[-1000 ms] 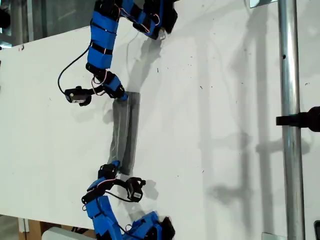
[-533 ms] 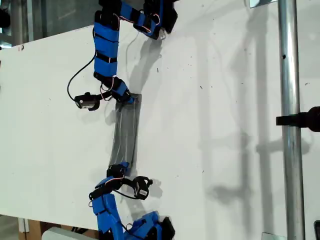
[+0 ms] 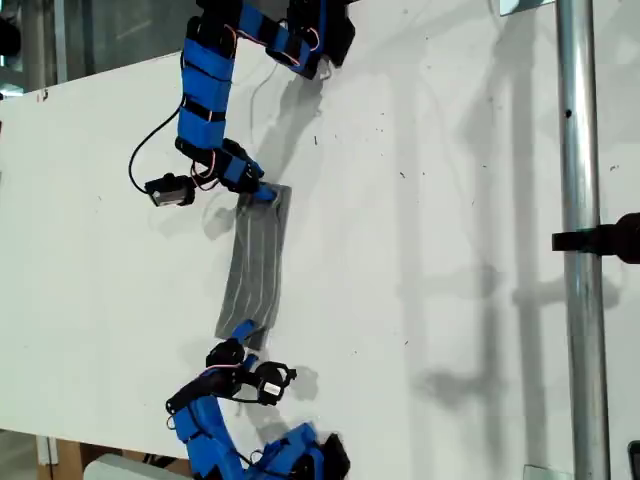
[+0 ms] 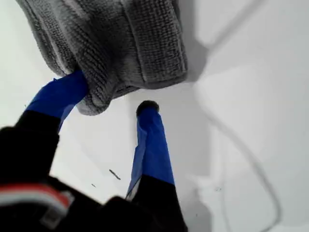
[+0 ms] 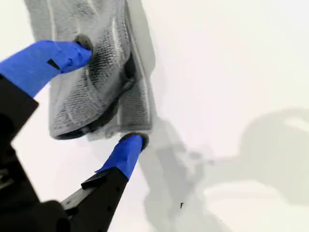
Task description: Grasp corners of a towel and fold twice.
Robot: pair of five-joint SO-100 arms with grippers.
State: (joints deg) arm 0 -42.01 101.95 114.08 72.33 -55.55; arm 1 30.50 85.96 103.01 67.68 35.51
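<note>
- Since the earlier frames, the thin grey striped towel's upper layer has been laid over the lower one, and both arms have shifted toward the exterior view's right.
- We judge one fold laid and the release under way. The next move calls for regrasping the corners at one end and carrying them to the other.
- my first gripper (image 4: 113, 94) stands wide, one fingertip at the towel's end, the other on the white table (image 3: 450, 150).
- my second gripper (image 5: 107, 93) stands wide, one fingertip over the cloth, one beside its edge.
</note>
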